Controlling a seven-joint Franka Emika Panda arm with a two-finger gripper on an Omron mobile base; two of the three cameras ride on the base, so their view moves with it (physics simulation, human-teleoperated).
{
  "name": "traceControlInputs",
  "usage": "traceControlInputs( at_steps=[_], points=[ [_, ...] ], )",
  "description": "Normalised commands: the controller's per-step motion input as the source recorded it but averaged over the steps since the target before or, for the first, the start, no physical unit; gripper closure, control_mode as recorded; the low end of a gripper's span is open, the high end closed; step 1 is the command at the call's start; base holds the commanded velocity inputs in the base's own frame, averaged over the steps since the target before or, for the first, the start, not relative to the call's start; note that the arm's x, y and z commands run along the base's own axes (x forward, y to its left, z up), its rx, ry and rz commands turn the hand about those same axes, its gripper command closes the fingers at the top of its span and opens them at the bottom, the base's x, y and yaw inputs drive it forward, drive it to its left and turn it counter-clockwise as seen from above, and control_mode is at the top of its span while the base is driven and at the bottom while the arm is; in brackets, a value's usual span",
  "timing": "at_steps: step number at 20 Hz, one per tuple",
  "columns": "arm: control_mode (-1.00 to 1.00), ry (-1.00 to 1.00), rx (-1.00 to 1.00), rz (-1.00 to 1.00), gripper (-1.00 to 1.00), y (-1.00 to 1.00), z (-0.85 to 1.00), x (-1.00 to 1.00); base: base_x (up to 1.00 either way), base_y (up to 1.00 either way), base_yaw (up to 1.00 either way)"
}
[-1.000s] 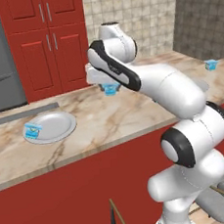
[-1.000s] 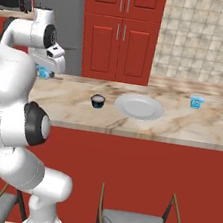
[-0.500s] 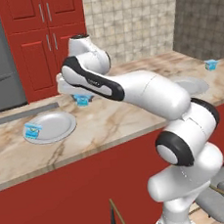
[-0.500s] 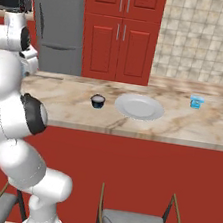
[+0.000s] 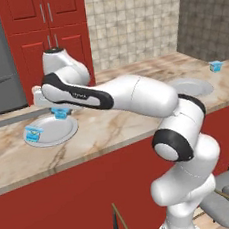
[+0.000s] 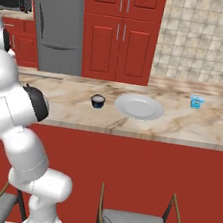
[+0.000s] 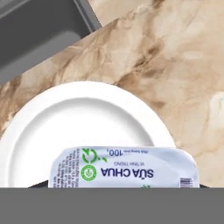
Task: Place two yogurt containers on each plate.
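from the left base camera i saw my white arm reaching far to its left across the beige marbled stone desk [image 5: 113, 129], with the gripper [image 5: 61, 112] hanging over the round pale grey-white plate [image 5: 56, 133] at the left end. the gripper was clamped on a small light-blue yogurt tub [image 5: 61, 113], held just above the plate's far rim; whether the tub touched the plate i could not tell. a second small light-blue yogurt tub [image 5: 34, 134] already sat on that plate's left side, apart from the held one.

through the hand camera the held tub's pale printed foil lid [image 7: 124, 168] sat close at the bottom, with the same white plate [image 7: 83, 118] spread under it and marbled desk [image 7: 175, 57] beyond. a dark grey sink basin [image 7: 39, 30] lay past the plate's far edge, and a grey band across the bottom of the view covered the tub's lower edge.

the other round pale plate [image 5: 191, 85] lay well apart to the right, bare in the right base view [image 6: 139, 107]. a third light-blue yogurt tub [image 6: 196, 101] stood on the desk near the right end, clear of that plate [image 5: 215, 66]. a small dark cup with a pale top [image 6: 98, 101] stood just beside the bare plate on its left. red cabinet doors [image 6: 117, 33] and a grey fridge [image 6: 56, 22] backed the desk.
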Motion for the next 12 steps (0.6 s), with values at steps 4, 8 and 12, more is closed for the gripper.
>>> traceControlInputs(
  at_steps=[4, 8, 12],
  points=[
    [-1.00, 0.00, 0.00, 0.00, -1.00, 0.23, -0.19, 0.00, 0.00, 0.00, 0.00],
    [-1.00, 0.00, 0.00, 0.00, -1.00, 0.00, 0.00, 0.00, 0.00, 0.00, 0.00],
    [-1.00, -0.02, 0.00, 0.00, -1.00, -0.06, 0.02, -0.08, 0.00, 0.00, 0.00]
  ],
)
